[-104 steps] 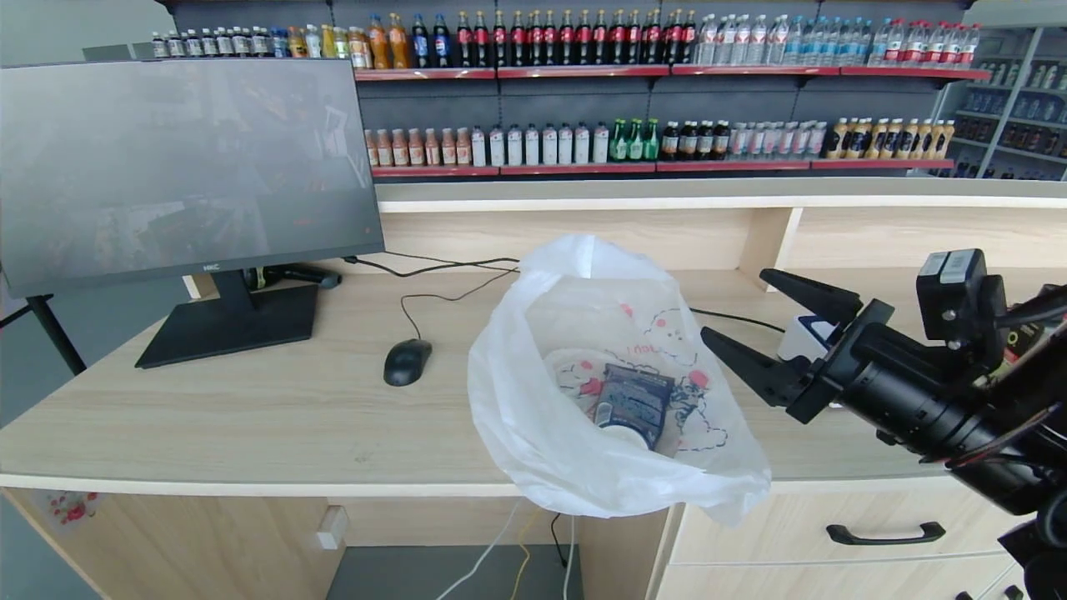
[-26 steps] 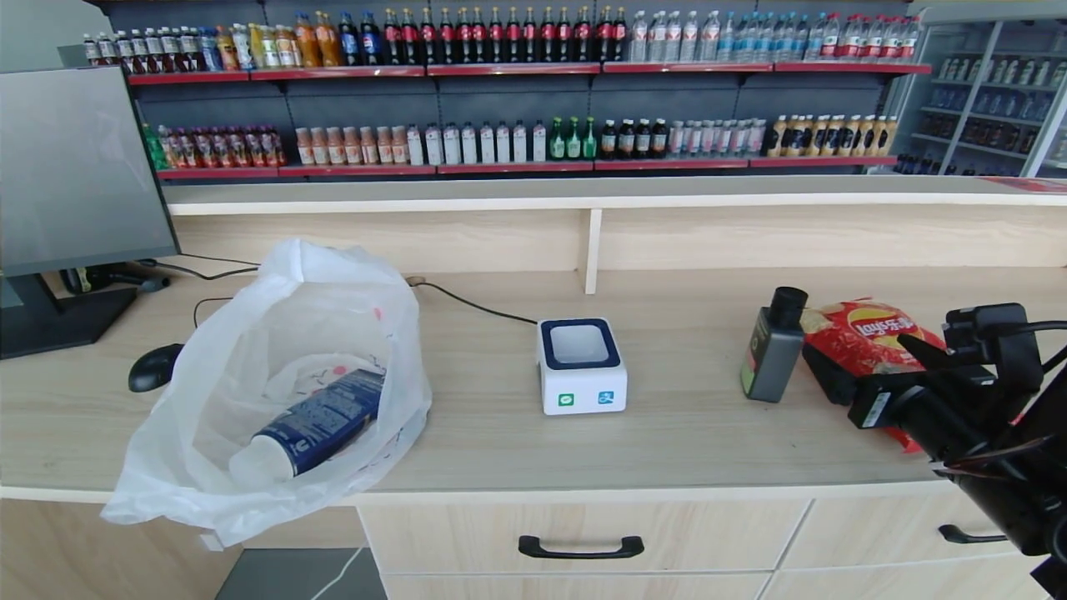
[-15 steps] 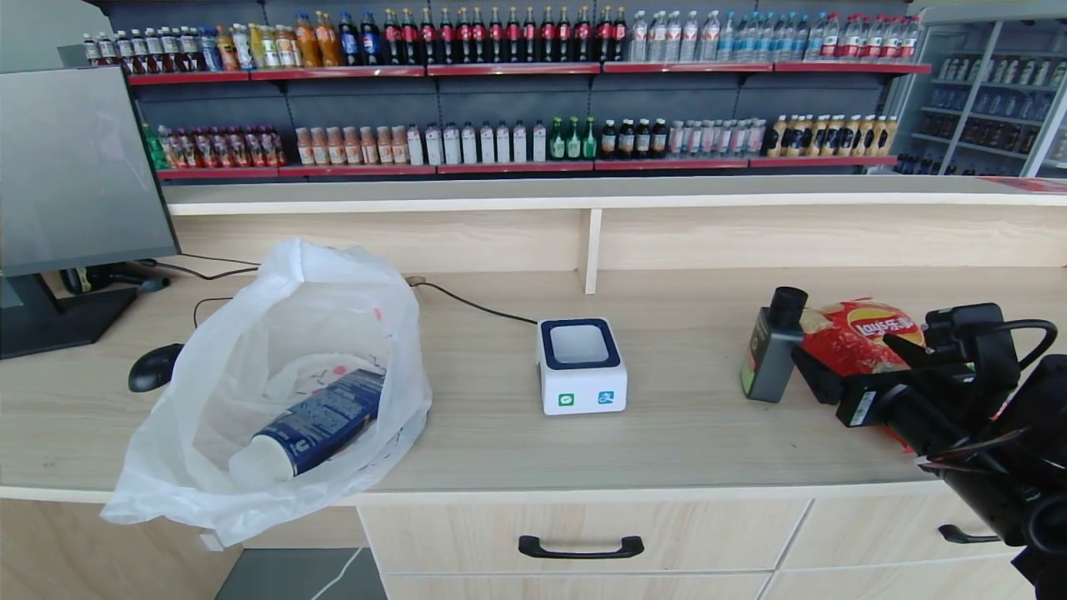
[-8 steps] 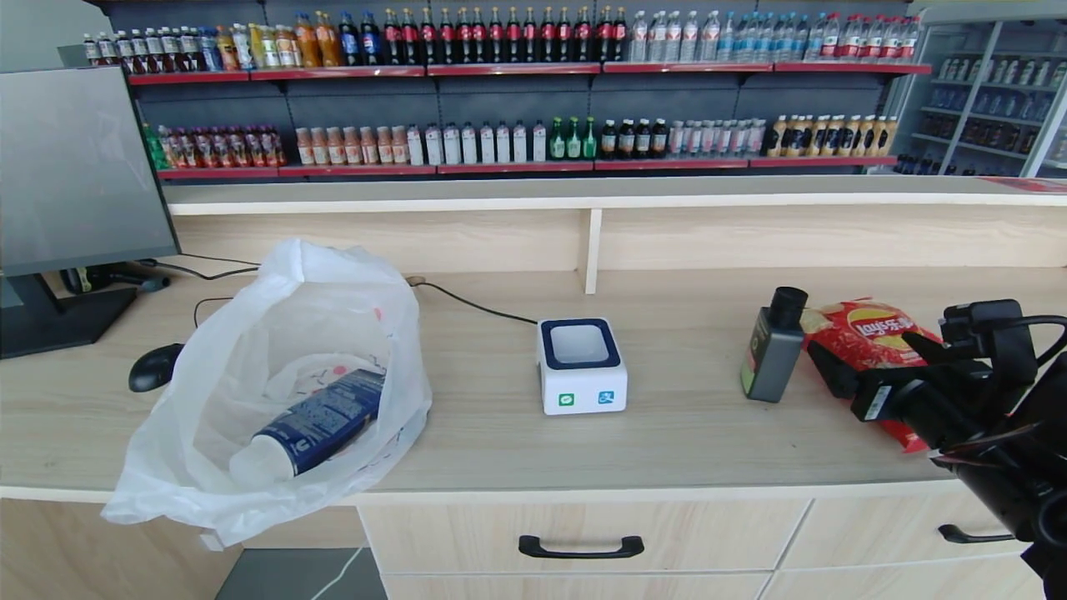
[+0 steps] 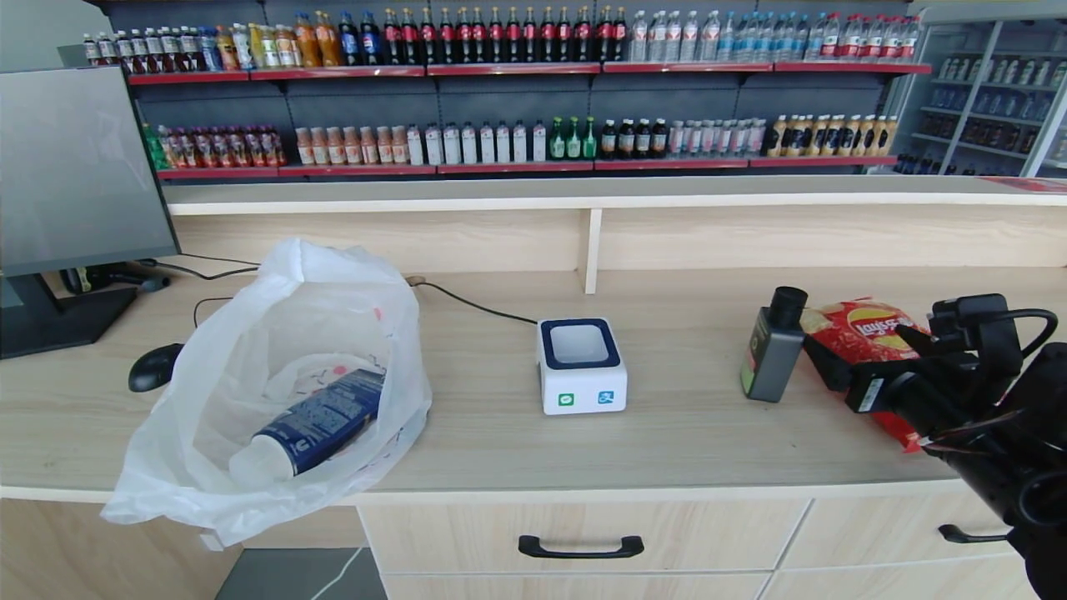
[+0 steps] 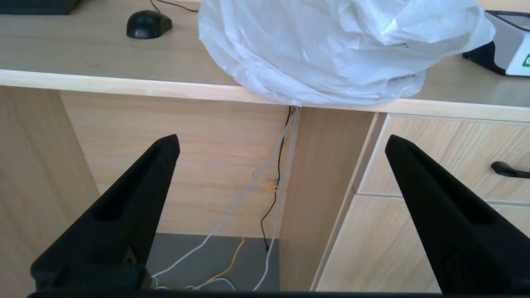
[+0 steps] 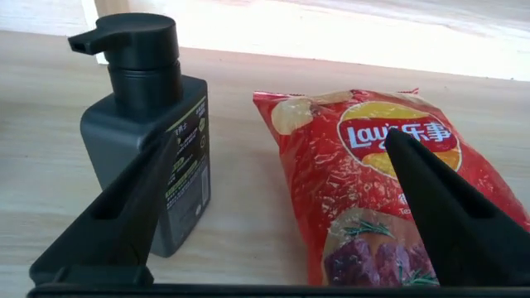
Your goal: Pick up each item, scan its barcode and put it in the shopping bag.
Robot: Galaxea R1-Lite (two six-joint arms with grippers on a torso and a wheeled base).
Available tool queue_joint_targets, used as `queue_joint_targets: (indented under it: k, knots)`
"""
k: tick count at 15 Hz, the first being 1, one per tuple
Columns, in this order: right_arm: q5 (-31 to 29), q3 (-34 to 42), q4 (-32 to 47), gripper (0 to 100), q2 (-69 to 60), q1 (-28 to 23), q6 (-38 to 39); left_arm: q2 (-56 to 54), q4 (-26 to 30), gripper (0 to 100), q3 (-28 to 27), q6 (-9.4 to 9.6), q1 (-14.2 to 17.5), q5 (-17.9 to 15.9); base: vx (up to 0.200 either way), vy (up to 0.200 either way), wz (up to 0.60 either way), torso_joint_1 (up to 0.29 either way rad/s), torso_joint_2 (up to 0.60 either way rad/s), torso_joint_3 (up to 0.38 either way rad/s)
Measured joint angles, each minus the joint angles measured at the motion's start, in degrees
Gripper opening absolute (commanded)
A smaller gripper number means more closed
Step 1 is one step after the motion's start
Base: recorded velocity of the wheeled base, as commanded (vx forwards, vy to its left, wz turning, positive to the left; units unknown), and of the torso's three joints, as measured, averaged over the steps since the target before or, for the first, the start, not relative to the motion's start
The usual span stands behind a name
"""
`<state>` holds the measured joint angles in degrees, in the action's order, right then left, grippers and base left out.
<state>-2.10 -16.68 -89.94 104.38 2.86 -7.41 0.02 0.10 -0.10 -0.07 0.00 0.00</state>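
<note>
Shopping bag (image 5: pixel 329 279) w/ blue bottle (image 5: pixel 321 421) lying inside

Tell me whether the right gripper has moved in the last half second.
Yes, slightly. Against the grey pump bottle, which stands still, the right gripper has edged closer to it, open above the red chip bag.

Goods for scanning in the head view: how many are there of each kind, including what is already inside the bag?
Dark blue cylindrical container with white end, lying in the white plastic shopping bag: 1
Dark grey plastic pump bottle, upright on the wooden counter: 1
Red foil crisp packet, lying on the counter: 1
Total: 3
</note>
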Motion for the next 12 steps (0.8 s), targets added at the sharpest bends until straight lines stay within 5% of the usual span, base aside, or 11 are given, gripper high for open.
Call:
queue_joint_targets:
  k: [12]
  knots:
    - [1.0, 0.8, 0.0, 100, 0.8, 1.4, -0.4, 0.0, 0.0, 100, 0.0, 0.0, 0.0, 0.0, 0.0, 0.0, 0.0, 0.0, 0.0, 0.0]
